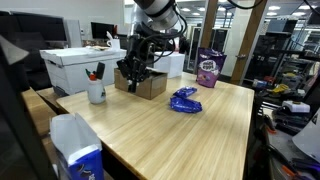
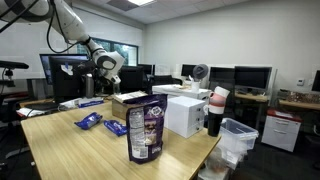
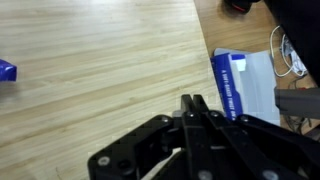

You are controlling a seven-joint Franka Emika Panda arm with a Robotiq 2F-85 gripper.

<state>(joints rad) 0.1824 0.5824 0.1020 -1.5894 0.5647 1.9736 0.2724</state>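
My gripper (image 3: 193, 104) has its two black fingers pressed together with nothing between them. In both exterior views it (image 1: 131, 72) (image 2: 106, 86) hangs beside an open cardboard box (image 1: 146, 85) (image 2: 131, 100) on the wooden table (image 1: 190, 135). A crumpled blue packet (image 1: 185, 100) lies on the table just past the box, apart from the gripper. In the wrist view the table (image 3: 100, 70) lies below the fingers, with a blue packet (image 3: 6, 71) at the left edge.
A purple snack bag (image 1: 208, 68) (image 2: 146, 130) stands upright. A white cup with markers (image 1: 96, 92) and white boxes (image 1: 80, 62) (image 2: 185, 113) stand nearby. A white box with a blue label (image 1: 75, 145) (image 3: 245, 85) sits at the table's edge. Two blue packets (image 2: 90, 120) (image 2: 117, 127) lie flat.
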